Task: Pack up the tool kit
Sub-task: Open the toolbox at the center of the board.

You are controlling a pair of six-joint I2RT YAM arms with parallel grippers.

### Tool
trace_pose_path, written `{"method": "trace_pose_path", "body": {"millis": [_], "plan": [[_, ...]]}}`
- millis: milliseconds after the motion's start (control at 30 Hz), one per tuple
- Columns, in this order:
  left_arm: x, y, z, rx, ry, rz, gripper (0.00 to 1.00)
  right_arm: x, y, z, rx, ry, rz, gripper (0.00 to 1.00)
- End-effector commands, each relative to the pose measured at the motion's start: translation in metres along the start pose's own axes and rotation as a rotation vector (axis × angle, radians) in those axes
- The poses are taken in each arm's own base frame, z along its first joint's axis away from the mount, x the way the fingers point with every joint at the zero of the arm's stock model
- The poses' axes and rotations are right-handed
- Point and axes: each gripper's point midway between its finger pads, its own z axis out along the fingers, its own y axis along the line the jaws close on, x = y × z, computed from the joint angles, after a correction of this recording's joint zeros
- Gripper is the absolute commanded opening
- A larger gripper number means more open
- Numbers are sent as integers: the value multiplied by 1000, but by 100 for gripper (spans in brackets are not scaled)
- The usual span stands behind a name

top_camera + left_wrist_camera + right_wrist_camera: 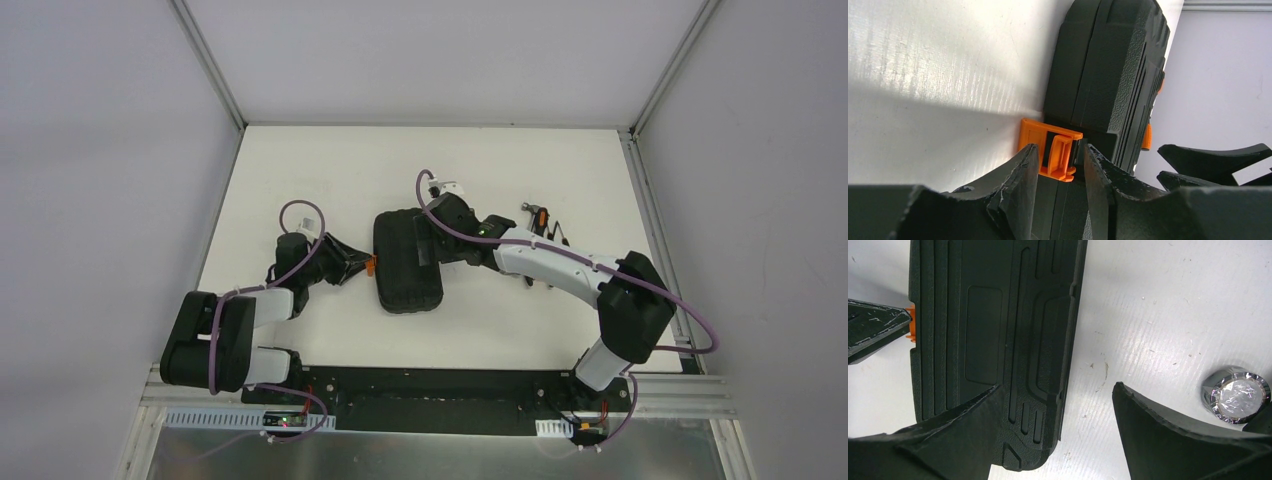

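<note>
Tool kit case point(408, 268) lies shut and flat on the white table point(300, 160), set between the two arms. The left gripper point(1060, 162) sits side-on to it. Its fingers point(1015, 180) are drawn part-way in, with the orange latch point(1048, 145) directly between their tips, one finger to each side of the tab. Whether they actually press on the tab cannot be told from the wrist view.

The right gripper point(1057, 390) hangs over the opposite long edge with its fingers point(1168, 435) spread wide and holding nothing. One finger is above the ribbed lid and the other above bare table, with the case's edge running between them. Just outside that outer finger shows what looks like a small roll of tape wrapped in clear film. The overhead view shows small tools lying loose on the table beyond the right arm, outside the closed case.

With tools out and the lid down, the step in hand looks to be freeing the latch so that the case can be opened for packing. The next move probably calls for the left fingers to close firmly on the tab and swing it away from the case. The right fingers would meanwhile steady the lid or get under its edge to lift it. A slipping tab or a sliding case would be the likely risks.
</note>
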Motion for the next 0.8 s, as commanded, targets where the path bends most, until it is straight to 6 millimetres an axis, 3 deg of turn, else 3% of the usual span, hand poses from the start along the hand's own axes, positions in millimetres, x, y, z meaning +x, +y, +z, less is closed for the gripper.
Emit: {"method": "trace_pose_path", "body": {"millis": [0, 267, 433, 567, 767], "plan": [[1, -10, 1, 57, 11, 15, 38, -10, 6, -9, -30, -39, 16, 81], [2, -14, -2, 80, 7, 14, 29, -9, 5, -8, -28, -38, 17, 82], [0, -22, -8, 104, -13, 25, 17, -9, 5, -8, -27, -39, 17, 82], [-2, -29, -12, 119, -26, 33, 0, -10, 6, -8, -32, -41, 19, 82], [-13, -52, -27, 137, -71, 69, 0, -14, 4, -13, -31, -57, 23, 82]]}}
